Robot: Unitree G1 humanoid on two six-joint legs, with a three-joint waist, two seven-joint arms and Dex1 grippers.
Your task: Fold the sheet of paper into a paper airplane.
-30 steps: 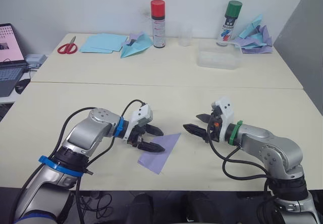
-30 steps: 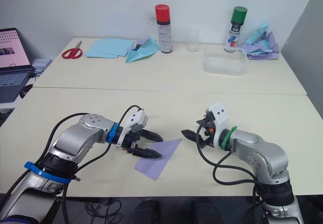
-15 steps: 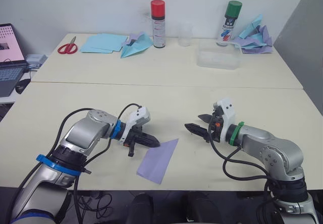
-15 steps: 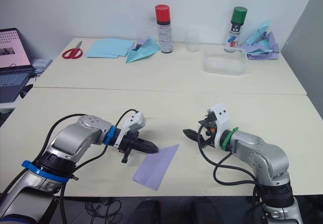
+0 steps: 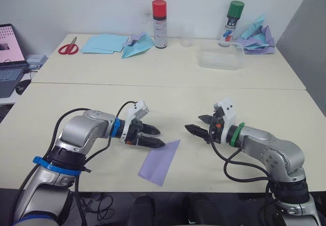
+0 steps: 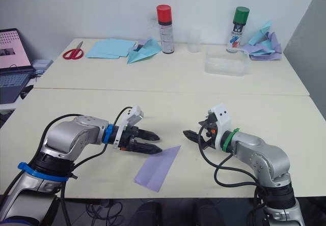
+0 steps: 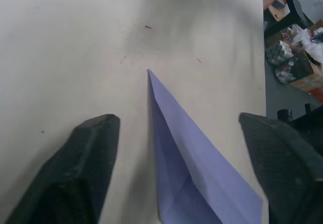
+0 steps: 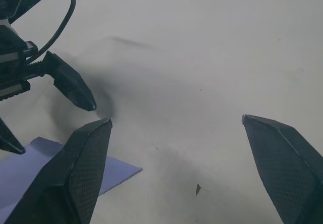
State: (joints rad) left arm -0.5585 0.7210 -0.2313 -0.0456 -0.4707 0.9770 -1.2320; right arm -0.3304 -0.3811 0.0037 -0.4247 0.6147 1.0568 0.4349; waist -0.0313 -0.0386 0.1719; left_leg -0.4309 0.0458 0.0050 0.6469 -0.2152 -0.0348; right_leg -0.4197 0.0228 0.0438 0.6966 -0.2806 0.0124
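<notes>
The sheet of paper [image 5: 159, 161] is lavender and folded into a narrow slanted shape with one pointed corner. It lies flat on the cream table [image 5: 168, 104] close to the front edge. My left gripper [image 5: 160, 138] is open and hovers just left of and behind the sheet's far corner, holding nothing. In the left wrist view the sheet [image 7: 186, 158] lies between and ahead of the two black fingers [image 7: 86, 168]. My right gripper [image 5: 193, 123] is open and empty, to the right of the sheet and apart from it. The right wrist view shows the sheet's corner [image 8: 118, 174] and my left gripper [image 8: 70, 85].
At the back of the table lie red scissors [image 5: 68, 48], light blue sheets [image 5: 104, 43], a light blue paper plane [image 5: 137, 45], a red-capped can [image 5: 159, 22], a green-capped can [image 5: 232, 22], a clear plastic box [image 5: 220, 58] and a paper heap [image 5: 257, 35]. A laptop [image 5: 10, 58] sits far left.
A second ago my open left gripper reached over the sheet's left corner. It then shut while the sheet slid slightly toward the front edge. Now it is open again, off the sheet. The right gripper stayed put.
</notes>
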